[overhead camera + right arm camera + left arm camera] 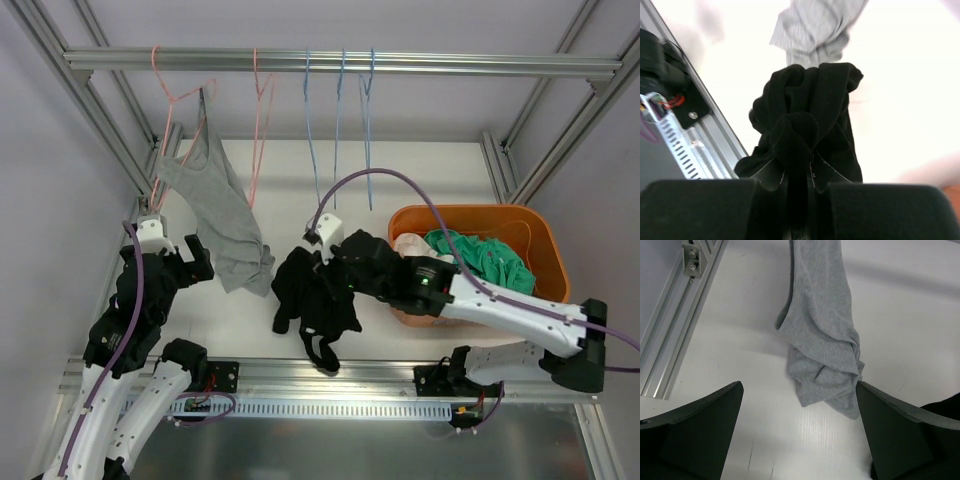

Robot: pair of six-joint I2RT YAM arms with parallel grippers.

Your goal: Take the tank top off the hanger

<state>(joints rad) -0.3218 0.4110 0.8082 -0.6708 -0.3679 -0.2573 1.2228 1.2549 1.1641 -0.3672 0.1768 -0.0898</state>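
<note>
A grey tank top (215,210) hangs by a strap from a pink hanger (180,95) on the top rail, its bunched hem resting on the white table. My left gripper (190,262) stands open just to its left. In the left wrist view the grey tank top (822,340) lies ahead of the open left gripper (799,387), its hem close to the right finger. My right gripper (328,272) is shut on a black garment (310,295) whose lower part trails on the table. The right wrist view shows the right gripper (799,165) pinching a fold of the black garment (810,100).
An orange basket (470,212) with green and pale clothes stands at the right. A second pink hanger (262,120) and three blue hangers (340,120) hang bare from the rail (450,65). Aluminium frame posts flank both sides of the table.
</note>
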